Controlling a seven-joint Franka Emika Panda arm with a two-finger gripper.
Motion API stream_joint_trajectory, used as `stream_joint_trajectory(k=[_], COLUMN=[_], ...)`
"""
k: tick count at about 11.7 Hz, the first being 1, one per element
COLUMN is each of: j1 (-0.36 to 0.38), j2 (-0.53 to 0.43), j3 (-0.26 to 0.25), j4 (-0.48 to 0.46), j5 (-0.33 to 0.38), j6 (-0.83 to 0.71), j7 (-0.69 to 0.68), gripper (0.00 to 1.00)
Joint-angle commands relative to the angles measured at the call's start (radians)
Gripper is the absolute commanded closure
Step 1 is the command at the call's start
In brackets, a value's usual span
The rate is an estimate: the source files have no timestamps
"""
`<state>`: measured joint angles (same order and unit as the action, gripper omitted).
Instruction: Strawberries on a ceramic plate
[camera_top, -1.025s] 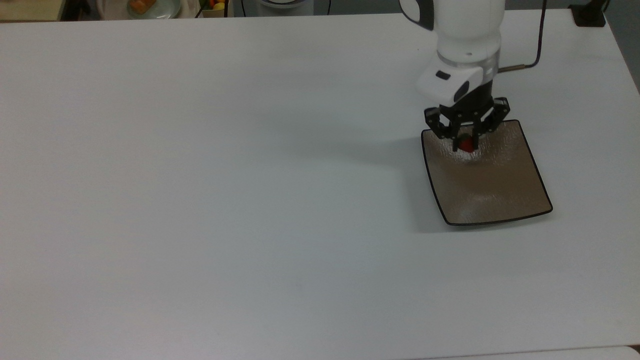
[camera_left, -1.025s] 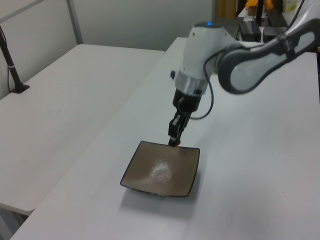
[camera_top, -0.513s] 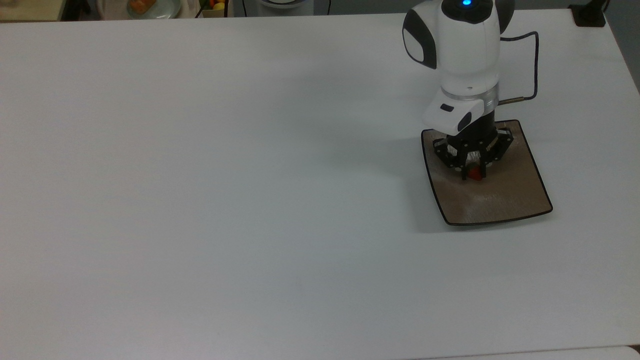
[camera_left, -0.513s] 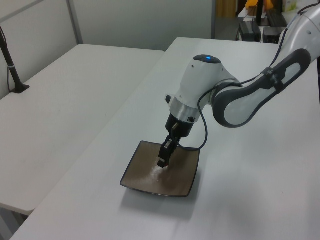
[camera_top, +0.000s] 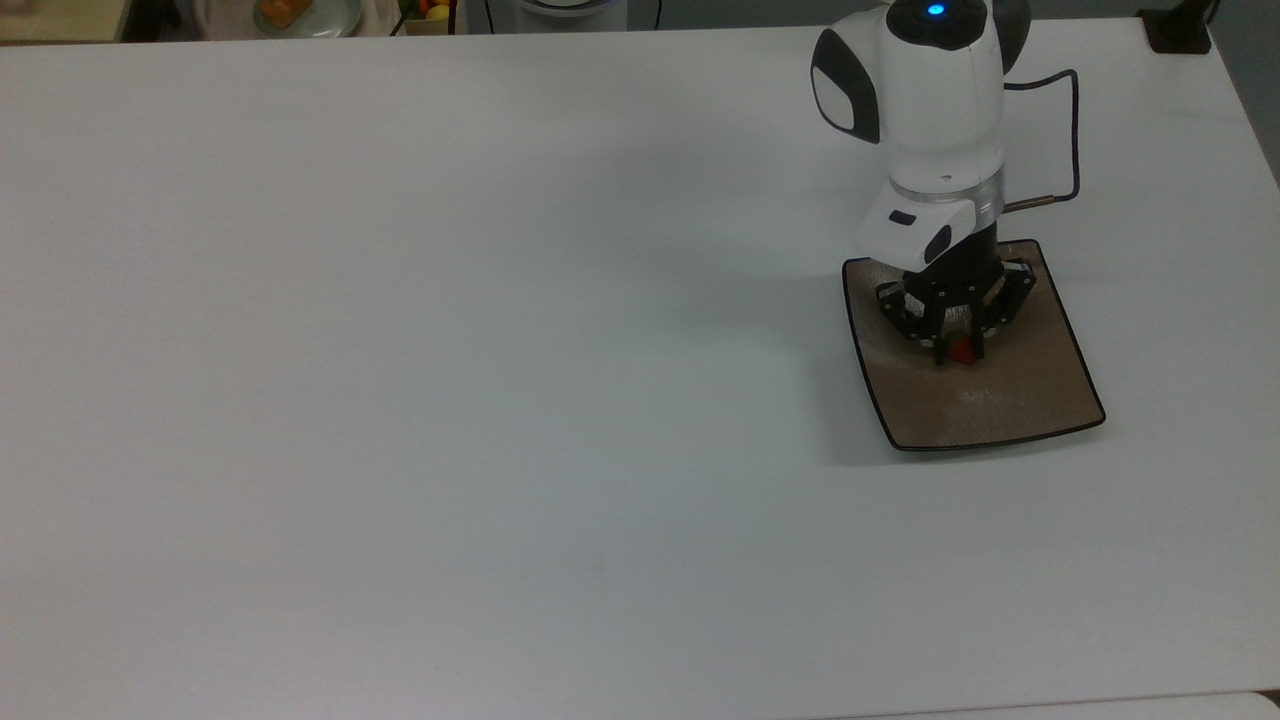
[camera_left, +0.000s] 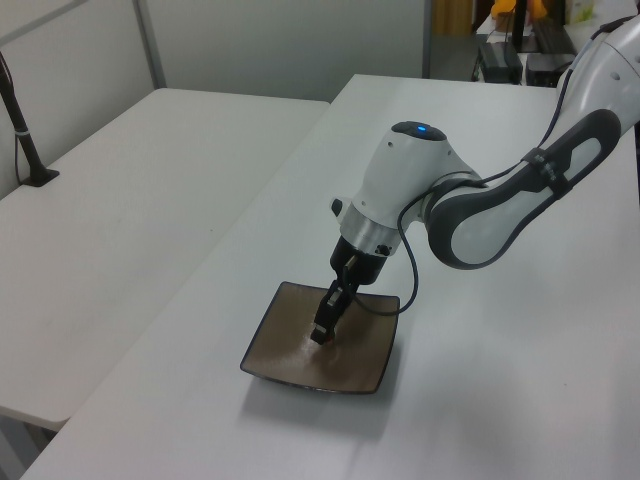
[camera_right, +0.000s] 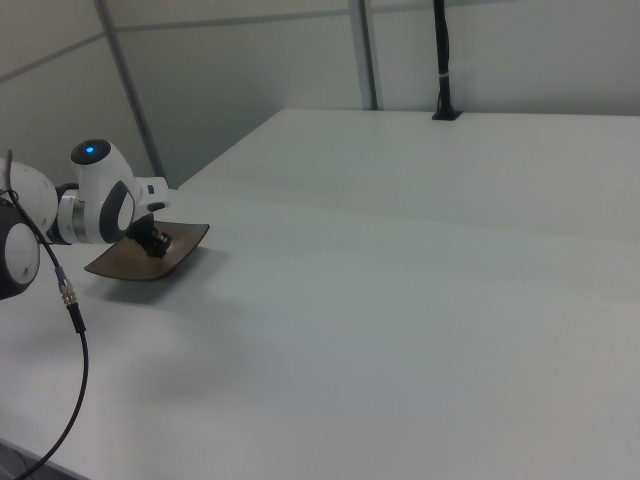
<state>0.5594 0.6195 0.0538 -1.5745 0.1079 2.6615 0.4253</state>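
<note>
The square tan-brown ceramic plate (camera_top: 1010, 400) lies on the white table at the top view's right. My gripper (camera_top: 960, 352) points down over the plate's middle, low above its surface, shut on the tiny red strawberry (camera_top: 963, 350), which shows between the fingertips. In the left view the gripper (camera_left: 321, 336) reaches down into the plate (camera_left: 285, 355); whether the berry touches the plate I cannot tell. In the right view the plate (camera_right: 125, 266) sits at the far left under the gripper (camera_right: 157, 246), and the strawberry is hidden there.
A round pale plate with orange food (camera_top: 292, 12) sits beyond the table's far edge at the top view's upper left. A black cable (camera_top: 1075, 130) loops beside the arm. A black post base (camera_top: 1178, 28) stands at the far right corner. A second table (camera_left: 120, 190) adjoins.
The gripper carried the strawberry from over the plate's far edge to above its middle and sank lower toward the surface. The plate has not moved.
</note>
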Motion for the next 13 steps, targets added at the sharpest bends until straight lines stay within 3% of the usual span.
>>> stream_joint_trajectory(k=[1, 8, 10, 13], j1=[0.01, 0.004, -0.005, -0.065], j2=[-0.009, -0.027, -0.075, -0.251], j3=[-0.008, -0.008, -0.008, -0.009], j4=[-0.024, -0.033, -0.03, -0.022], j5=[0.01, 0.009, 0.009, 0.003], j6=[0.032, 0.014, -0.108, -0.413], j7=[0.007, 0.006, 0.006, -0.002], gripper=[0.0, 0.0, 0.0, 0.0])
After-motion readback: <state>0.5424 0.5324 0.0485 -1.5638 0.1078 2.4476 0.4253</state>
